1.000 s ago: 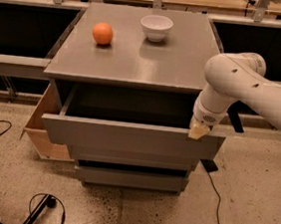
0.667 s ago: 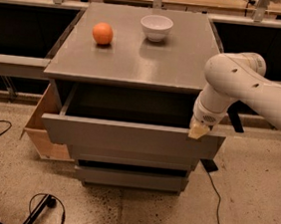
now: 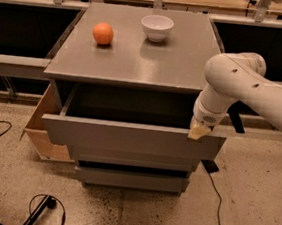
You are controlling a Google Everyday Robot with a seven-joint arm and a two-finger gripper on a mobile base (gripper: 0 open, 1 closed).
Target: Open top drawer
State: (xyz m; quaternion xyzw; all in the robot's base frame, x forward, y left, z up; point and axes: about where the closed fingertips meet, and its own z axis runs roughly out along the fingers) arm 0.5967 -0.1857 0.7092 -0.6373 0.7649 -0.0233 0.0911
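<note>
The top drawer (image 3: pixel 128 139) is a wide matte-grey drawer with a flat, handle-less front. It stands pulled out from the grey cabinet (image 3: pixel 136 63), and its deep dark interior shows. My gripper (image 3: pixel 198 132) hangs from the white arm at the right end of the drawer's top edge, with a tan fingertip resting at the front panel's rim.
An orange (image 3: pixel 103 33) and a white bowl (image 3: pixel 157 27) sit on the cabinet top. Two narrower grey drawer fronts (image 3: pixel 131 179) lie below. A light wooden box (image 3: pixel 41 126) stands left of the cabinet. Cables (image 3: pixel 45 207) lie on the speckled floor.
</note>
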